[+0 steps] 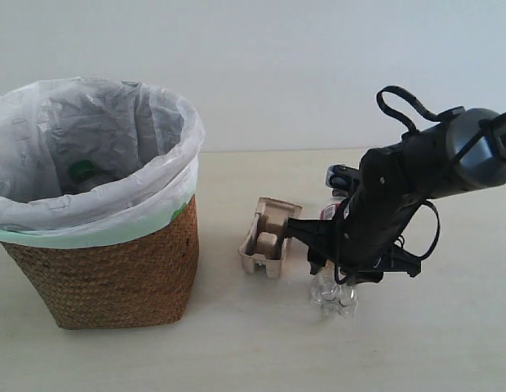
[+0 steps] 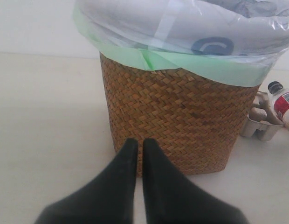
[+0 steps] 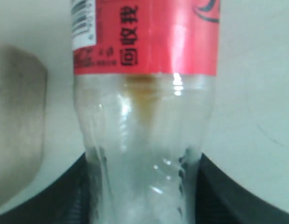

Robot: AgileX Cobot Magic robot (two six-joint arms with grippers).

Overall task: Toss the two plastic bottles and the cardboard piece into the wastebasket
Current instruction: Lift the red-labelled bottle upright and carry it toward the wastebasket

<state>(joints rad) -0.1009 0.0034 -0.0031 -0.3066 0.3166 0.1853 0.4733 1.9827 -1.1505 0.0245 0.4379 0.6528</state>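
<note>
The wastebasket (image 1: 106, 269), brown wicker with a white bag over its rim, stands on the left. It fills the left wrist view as wastebasket (image 2: 182, 116). To its right lies the beige cardboard piece (image 1: 269, 237) (image 2: 258, 123). Beside that is the red-label plastic bottle (image 1: 335, 296) (image 2: 284, 100) (image 3: 144, 46), with a black cap. My right gripper (image 1: 339, 273) (image 3: 143, 161) is shut on its clear lower body, one finger pressed against each side. My left gripper (image 2: 139, 142) is shut and empty, held up in front of the wastebasket. A green patch (image 1: 82, 170) shows inside the bag; whether it is the second bottle, I cannot tell.
The pale table (image 1: 237, 351) ends at a white wall (image 1: 318, 65) behind. My right arm (image 1: 432, 163) reaches in from the right, over the bottle. The bag's green-tinted fold (image 2: 200, 67) hangs over the wicker rim.
</note>
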